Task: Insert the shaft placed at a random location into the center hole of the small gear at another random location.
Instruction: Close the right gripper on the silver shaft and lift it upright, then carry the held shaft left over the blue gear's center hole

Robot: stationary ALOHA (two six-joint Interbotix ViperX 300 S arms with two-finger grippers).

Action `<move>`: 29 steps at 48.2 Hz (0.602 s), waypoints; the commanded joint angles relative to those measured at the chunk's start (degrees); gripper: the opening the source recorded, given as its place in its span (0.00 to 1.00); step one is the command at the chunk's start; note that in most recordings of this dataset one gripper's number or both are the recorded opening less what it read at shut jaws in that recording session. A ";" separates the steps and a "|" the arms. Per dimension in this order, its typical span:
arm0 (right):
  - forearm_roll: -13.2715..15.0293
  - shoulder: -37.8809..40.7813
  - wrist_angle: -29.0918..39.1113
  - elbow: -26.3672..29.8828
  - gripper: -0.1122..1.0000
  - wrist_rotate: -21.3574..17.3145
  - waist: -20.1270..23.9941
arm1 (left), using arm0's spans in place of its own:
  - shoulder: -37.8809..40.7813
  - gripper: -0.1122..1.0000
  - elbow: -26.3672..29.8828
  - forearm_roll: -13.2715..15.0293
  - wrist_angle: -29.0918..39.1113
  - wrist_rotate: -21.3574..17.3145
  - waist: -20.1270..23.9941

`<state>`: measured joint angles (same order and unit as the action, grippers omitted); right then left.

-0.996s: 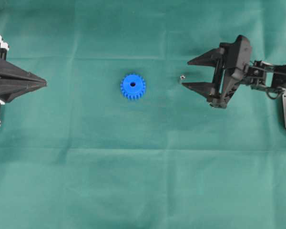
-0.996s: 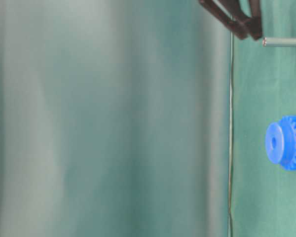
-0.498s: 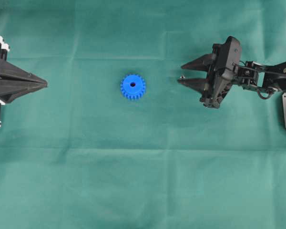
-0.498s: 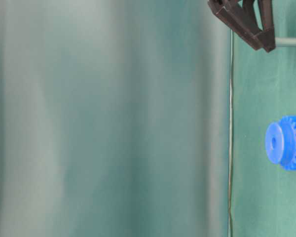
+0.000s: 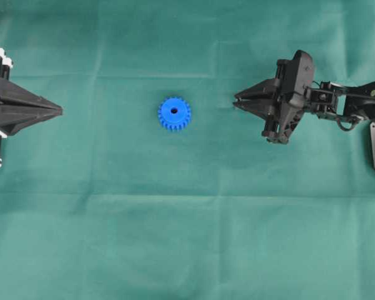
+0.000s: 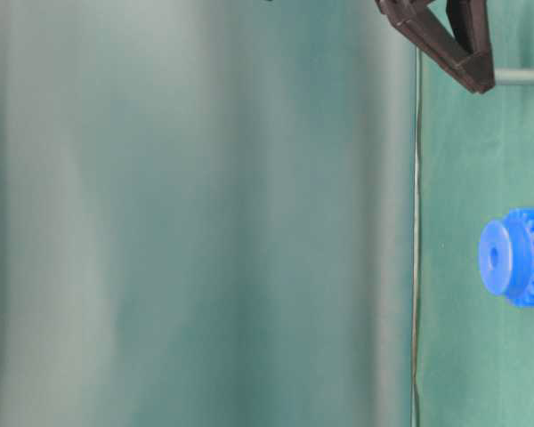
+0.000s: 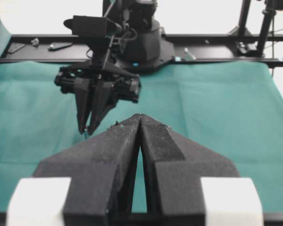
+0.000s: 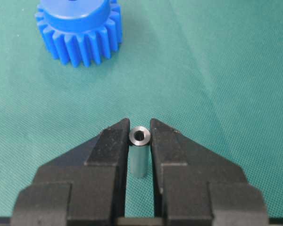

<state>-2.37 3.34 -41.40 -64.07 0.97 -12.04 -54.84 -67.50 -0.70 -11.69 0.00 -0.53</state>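
The small gear is bright blue and lies flat mid-table, its dark center hole facing up. The shaft, a short silvery pin with a hollow end, stands upright on the cloth between the fingers of my right gripper. That gripper is shut on it, to the right of the gear. In the table-level view the shaft sticks out past the dark fingertips, apart from the gear. My left gripper rests at the far left, shut on nothing.
A green cloth covers the whole table. The right arm's base and a black frame rail lie beyond the cloth's far edge in the left wrist view.
My right gripper moved slightly left around the shaft, and its jaws went from wide open to closed on it. The gear and the left gripper have not moved.
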 commanded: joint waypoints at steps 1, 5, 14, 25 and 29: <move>0.18 -3.96 2.46 1.49 0.22 0.62 0.18 | 0.44 0.10 1.14 -0.18 -0.09 -0.09 0.18; 0.18 -7.56 7.03 2.20 0.22 0.70 0.18 | 0.35 0.10 1.05 -0.18 -0.18 -0.09 0.18; 0.35 -15.38 16.70 4.04 0.22 1.14 0.35 | 0.44 0.10 1.14 -0.18 0.09 -0.09 0.18; 0.70 -17.49 18.46 4.13 0.22 1.14 0.35 | 0.44 0.10 1.05 -0.18 0.26 -0.09 0.18; 0.70 -17.14 18.28 4.39 0.22 1.14 0.44 | 0.44 0.10 1.05 -0.18 0.26 -0.09 0.18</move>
<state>-1.76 -13.27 -23.20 -61.17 1.32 -11.78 -54.84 -67.50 -0.79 -11.16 -0.09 -0.53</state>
